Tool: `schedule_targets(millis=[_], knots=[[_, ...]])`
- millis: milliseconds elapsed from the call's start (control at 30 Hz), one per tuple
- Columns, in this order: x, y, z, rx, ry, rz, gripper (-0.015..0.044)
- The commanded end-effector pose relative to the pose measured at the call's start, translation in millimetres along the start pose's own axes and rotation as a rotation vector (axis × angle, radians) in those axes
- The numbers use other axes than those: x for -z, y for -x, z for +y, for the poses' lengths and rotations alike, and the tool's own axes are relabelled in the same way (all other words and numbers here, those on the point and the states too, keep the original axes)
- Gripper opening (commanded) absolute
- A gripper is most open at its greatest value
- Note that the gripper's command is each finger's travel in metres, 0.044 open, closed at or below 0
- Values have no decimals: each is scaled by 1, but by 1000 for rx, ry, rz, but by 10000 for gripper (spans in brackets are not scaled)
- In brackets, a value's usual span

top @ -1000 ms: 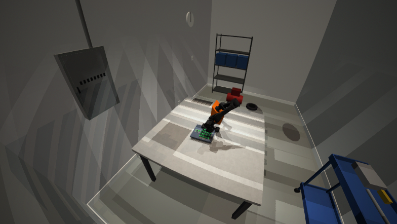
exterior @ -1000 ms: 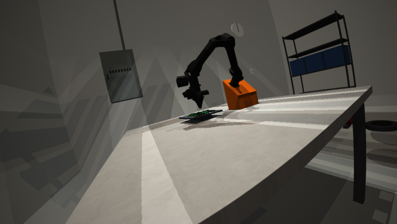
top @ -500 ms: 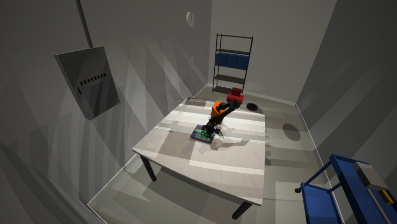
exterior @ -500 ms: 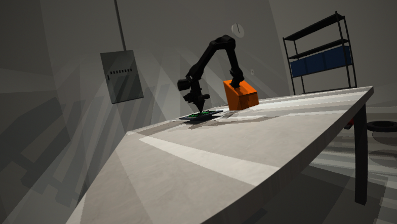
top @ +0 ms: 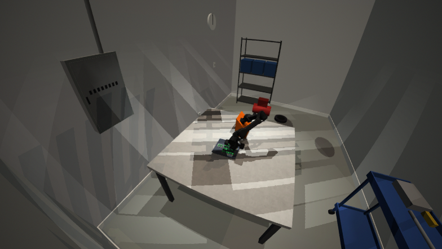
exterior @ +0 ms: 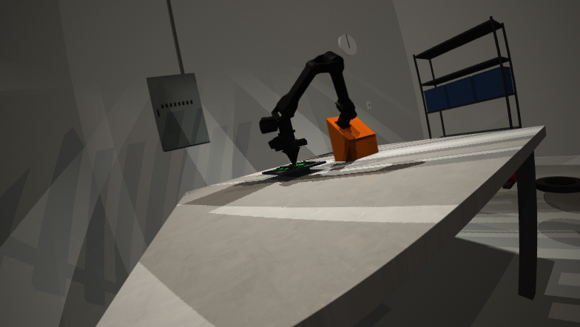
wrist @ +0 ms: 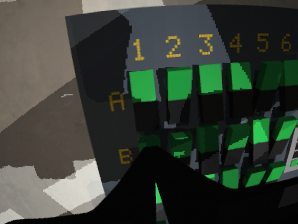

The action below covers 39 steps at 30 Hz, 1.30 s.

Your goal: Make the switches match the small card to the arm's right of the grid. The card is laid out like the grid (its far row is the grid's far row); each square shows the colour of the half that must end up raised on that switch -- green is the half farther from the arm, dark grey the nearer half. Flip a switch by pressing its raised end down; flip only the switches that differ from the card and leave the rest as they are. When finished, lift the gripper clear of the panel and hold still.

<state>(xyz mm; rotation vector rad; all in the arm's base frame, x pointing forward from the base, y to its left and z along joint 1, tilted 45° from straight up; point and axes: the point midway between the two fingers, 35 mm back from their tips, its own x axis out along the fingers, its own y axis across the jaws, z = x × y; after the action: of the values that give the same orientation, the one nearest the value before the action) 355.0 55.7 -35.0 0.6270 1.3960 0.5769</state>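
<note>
The dark switch panel (top: 217, 152) (exterior: 288, 174) (wrist: 95, 65) lies on the table under the arm. In the wrist view, row A runs along the top under the numbers, with switch A1 (wrist: 143, 86) at its left end and switch A3 (wrist: 210, 78) further right. Row B is below it, with switch B5 (wrist: 260, 131) brightly lit. My gripper (exterior: 294, 163) (wrist: 154, 149) is shut and empty, its tips low at the panel, over the near part of B1 and B2. It hides much of the rows below. The card (wrist: 294, 150) shows only a sliver at the right edge. Shadows obscure several switches' tilt.
An orange block (top: 241, 123) (exterior: 353, 140) stands at the arm's base. The panel sits on a pale table (top: 263, 198) (exterior: 260, 251) crossed by light and shadow bands. A blue cart (top: 356, 222) stands off the table to the right in the top view.
</note>
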Motion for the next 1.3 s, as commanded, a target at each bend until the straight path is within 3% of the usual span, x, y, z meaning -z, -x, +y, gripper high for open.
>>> schedule_targets(millis=[0,1267], knots=[[0,0,0,-3,-5,-1,0],[0,-5,0,-3,-5,-1,0]])
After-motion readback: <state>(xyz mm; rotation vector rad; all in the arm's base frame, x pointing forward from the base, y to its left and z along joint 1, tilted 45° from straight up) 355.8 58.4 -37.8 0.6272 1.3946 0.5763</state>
